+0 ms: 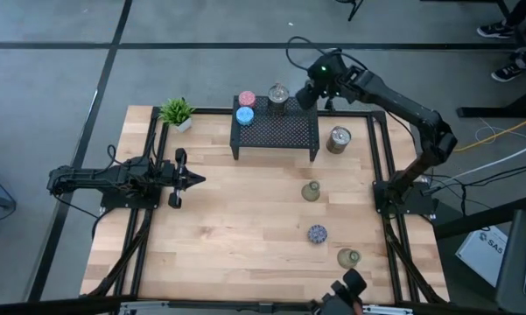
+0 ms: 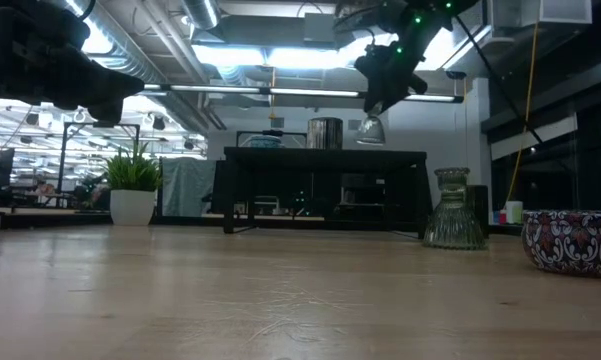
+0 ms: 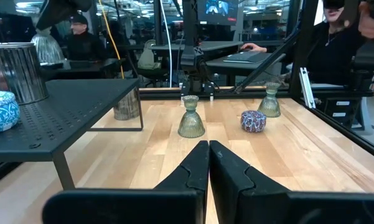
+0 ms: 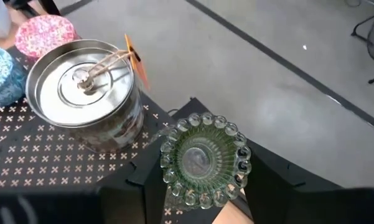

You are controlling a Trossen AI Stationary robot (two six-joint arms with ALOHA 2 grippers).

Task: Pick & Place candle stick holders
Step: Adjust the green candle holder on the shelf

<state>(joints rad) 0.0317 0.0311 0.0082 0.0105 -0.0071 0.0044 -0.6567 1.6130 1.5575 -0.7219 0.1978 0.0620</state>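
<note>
Holders stand in two groups: pink (image 1: 247,98), blue (image 1: 244,115) and silver tin (image 1: 278,93) ones on the rack (image 1: 276,131), while four others sit on the table (image 1: 236,227). The right claw (image 1: 308,94) pinches a clear glass holder (image 4: 205,158) above the rack's far right corner, just beside the tin. Glass looks stiff, slick and breakable, so the narrow stem seems the safest hold, with a gentle set-down. The left claw (image 3: 209,163) waits pressed together over the table's left side.
</note>
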